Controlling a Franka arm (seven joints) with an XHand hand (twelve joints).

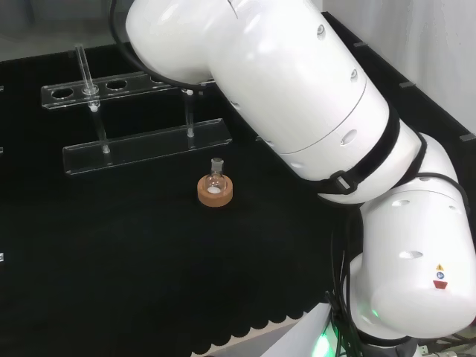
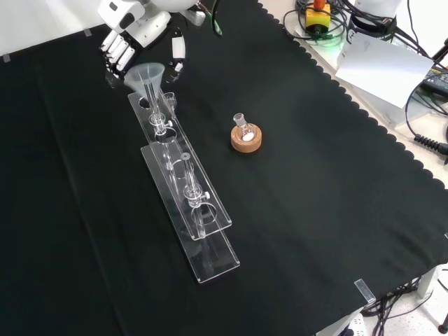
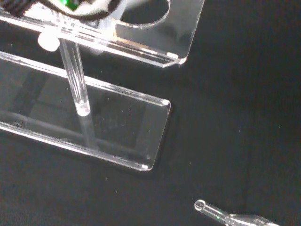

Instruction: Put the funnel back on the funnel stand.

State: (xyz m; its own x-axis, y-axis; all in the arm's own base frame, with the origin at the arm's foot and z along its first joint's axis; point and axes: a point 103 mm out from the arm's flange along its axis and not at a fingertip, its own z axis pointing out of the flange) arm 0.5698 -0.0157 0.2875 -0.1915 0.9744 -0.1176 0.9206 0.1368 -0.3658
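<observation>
Partly hidden, hand (image 2: 129, 38) behind funnel (image 2: 148, 77) over funnel stand (image 2: 183, 192)

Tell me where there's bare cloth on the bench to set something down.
In the front view, bare cloth spreads right of the flask toward the scalloped edge, and left of the stand. It is crowded at the stand's far end, where the hand and funnel sit.

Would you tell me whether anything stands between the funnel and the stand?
Nothing visible does. The hand holds the funnel just over the stand's far end in the front view; the flask on its cork ring stands apart, to the right.
</observation>
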